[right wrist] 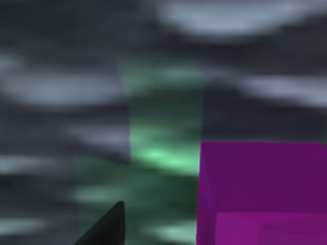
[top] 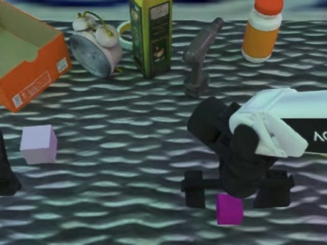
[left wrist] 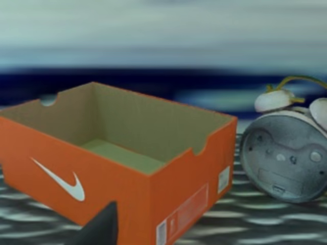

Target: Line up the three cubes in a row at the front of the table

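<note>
Right hand (top: 237, 191) spread wide above the magenta cube (top: 229, 209), lower right of frame, holding nothing. Risk: off-centre descent nudges cube askew. Lilac cube (top: 38, 144) sits far left.

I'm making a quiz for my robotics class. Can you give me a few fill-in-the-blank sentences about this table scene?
1. The right pincer hangs over the ____ cube.
2. The lilac cube sits on the table's ____ side.
3. The shoe box is coloured ____.
4. The alarm clock lies between the shoe box and the green ____.

Missing words: magenta; left; orange; carton
</note>
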`<state>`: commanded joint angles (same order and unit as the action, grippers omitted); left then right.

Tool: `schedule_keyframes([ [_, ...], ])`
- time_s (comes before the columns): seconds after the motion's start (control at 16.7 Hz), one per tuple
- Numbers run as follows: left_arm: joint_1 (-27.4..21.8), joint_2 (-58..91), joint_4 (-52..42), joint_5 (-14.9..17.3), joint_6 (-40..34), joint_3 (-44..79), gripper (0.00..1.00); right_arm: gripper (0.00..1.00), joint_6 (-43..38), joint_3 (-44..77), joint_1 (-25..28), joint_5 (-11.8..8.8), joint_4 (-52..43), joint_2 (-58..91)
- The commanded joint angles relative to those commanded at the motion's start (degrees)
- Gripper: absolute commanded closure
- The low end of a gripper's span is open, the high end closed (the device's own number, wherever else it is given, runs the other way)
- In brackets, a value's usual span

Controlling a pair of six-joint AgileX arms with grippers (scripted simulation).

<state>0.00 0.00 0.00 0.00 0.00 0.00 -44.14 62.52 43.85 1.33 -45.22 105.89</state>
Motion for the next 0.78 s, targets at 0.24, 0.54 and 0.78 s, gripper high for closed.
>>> schedule_keyframes([
  [0.24,0.00,0.00,0.00,0.00,0.00,0.00,0.00,0.00,-0.18,1.78,0.08,-0.01,-2.37,-0.87],
  [0.54,0.00,0.00,0.00,0.00,0.00,0.00,0.00,0.00,-0.21,8.08,0.58,-0.04,-13.58,-4.88],
  [0.78,0.00,0.00,0.00,0.00,0.00,0.00,0.00,0.00,-0.08,9.53,0.66,-0.02,-15.60,-6.12],
])
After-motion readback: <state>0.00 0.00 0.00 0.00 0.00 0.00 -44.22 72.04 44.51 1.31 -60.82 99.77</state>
